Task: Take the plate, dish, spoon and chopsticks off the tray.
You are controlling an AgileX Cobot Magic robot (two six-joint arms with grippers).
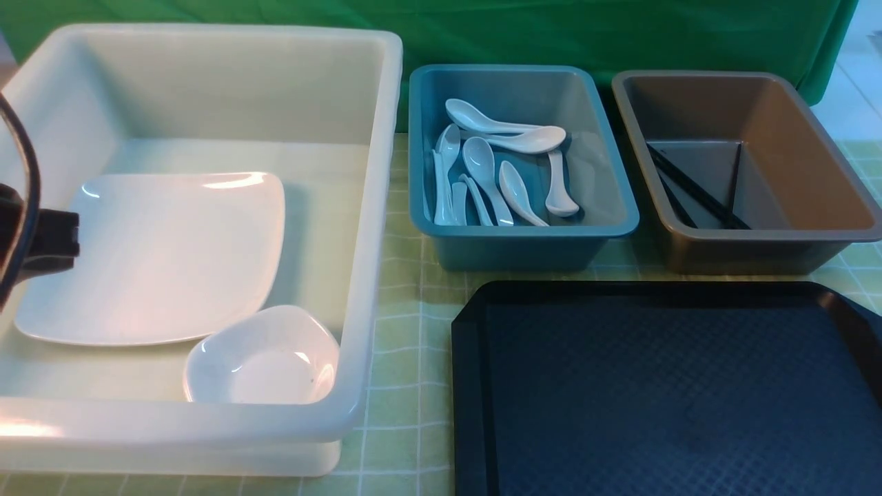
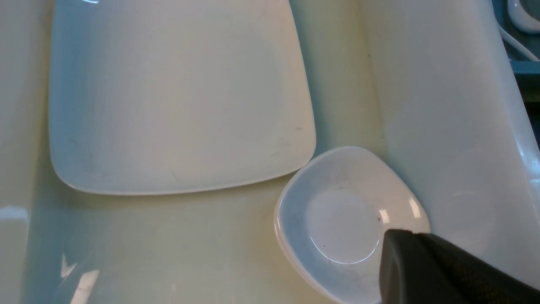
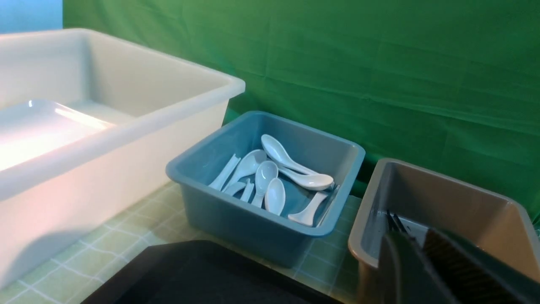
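Tray (image 1: 468,386) lying bare on the tabletop (image 1: 403,331), nothing left to clear | plate (image 1: 158,255) and dish (image 1: 265,355) resting in white bin (image 1: 372,207) under left fingers (image 2: 422,261), pressed together, holding nothing | chopsticks (image 1: 696,189) lying in brown bin (image 3: 443,198) just past right fingers (image 3: 415,261), slightly parted, gripping nothing | spoon among others in blue bin (image 1: 606,172).
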